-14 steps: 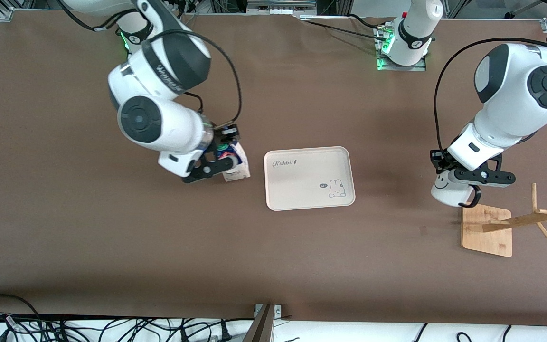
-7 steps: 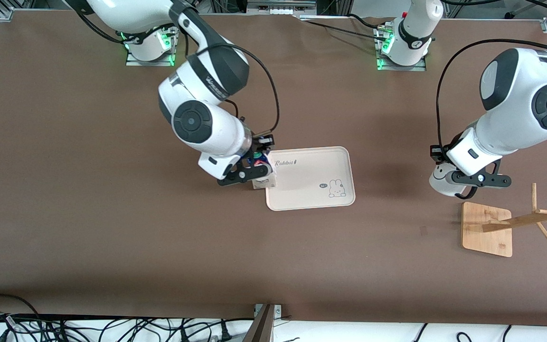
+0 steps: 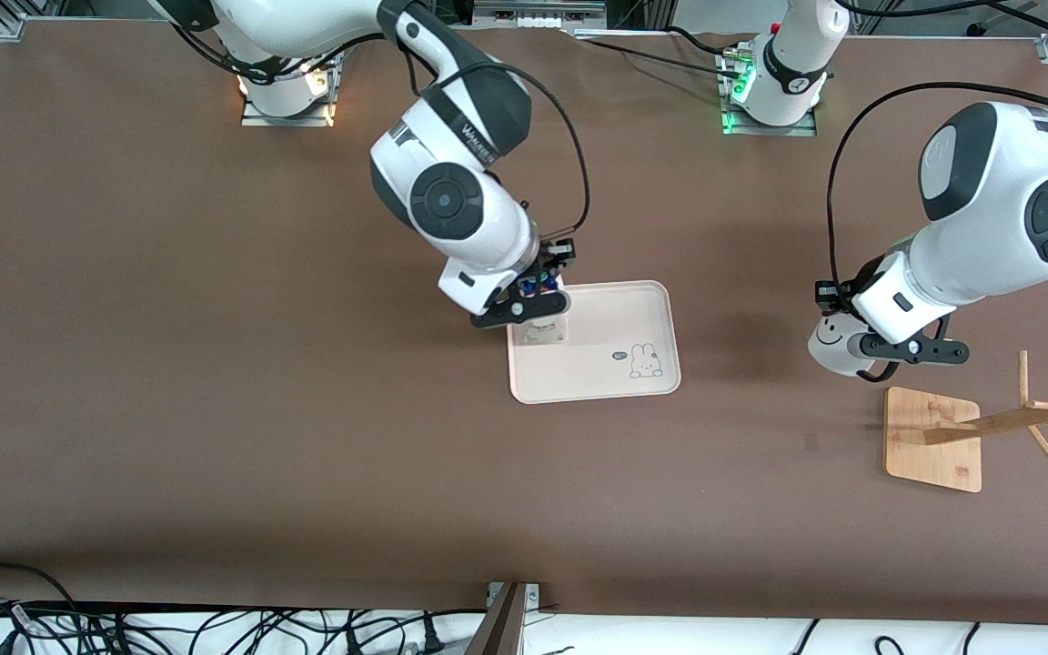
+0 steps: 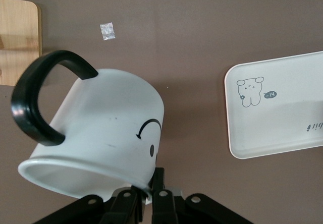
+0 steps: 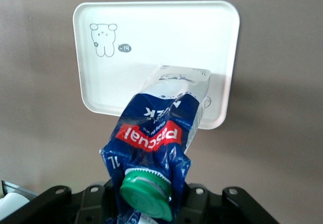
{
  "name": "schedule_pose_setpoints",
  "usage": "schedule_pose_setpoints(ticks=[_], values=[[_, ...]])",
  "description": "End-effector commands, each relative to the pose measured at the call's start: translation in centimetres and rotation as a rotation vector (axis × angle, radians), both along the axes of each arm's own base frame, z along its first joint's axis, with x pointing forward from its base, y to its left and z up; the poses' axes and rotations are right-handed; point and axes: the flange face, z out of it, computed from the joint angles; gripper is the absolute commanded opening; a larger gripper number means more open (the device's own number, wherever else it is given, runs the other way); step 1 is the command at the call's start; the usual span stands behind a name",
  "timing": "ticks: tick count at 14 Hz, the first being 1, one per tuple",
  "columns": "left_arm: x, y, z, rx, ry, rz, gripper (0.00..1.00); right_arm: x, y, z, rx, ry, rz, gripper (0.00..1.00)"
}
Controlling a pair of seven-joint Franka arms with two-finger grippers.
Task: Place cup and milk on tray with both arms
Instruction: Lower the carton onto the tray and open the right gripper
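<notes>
The cream tray [image 3: 615, 382] with a bunny drawing lies mid-table; it also shows in the right wrist view [image 5: 166, 37] and the left wrist view [image 4: 282, 118]. My right gripper [image 3: 533, 305] is shut on the top of the blue and white milk [image 3: 546, 323], holding it over the tray's corner toward the right arm's end. In the right wrist view the milk [image 5: 161, 128] hangs with its green cap up. My left gripper [image 3: 888, 350] is shut on the rim of the white smiley cup [image 3: 833, 344], held in the air beside the wooden base; the cup [image 4: 106, 128] shows tilted, its black handle toward the base.
A wooden square base [image 3: 933, 439] with a slanted wooden peg stand [image 3: 1024, 417] sits toward the left arm's end of the table. The arm bases [image 3: 774, 86] stand along the table's edge farthest from the front camera. Cables lie along the nearest edge.
My right gripper has carried the milk from the bare table to over the tray's corner. My left gripper has kept the cup in the air, nearly in place.
</notes>
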Motion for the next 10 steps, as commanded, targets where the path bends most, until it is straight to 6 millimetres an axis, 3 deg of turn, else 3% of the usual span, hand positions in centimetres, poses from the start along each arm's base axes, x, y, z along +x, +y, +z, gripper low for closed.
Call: schedule_pose_setpoints(ticks=[1, 3, 6, 10], values=[[0.5, -0.5, 0.3, -0.037, 0.017, 0.017, 0.00, 0.9, 0.7, -1.8, 0.013, -0.013, -0.035, 0.33], [0.5, -0.5, 0.3, -0.038, 0.017, 0.018, 0.00, 1.5, 1.0, -3.1, 0.030, -0.031, -0.052, 0.33], [0.5, -0.5, 0.3, -0.038, 0.017, 0.018, 0.00, 2.8, -0.2, -4.0, 0.031, -0.041, -0.061, 0.33], [0.5, -0.6, 0.3, -0.039, 0.017, 0.016, 0.00, 3.2, -0.6, -4.3, 0.027, -0.040, -0.064, 0.34]])
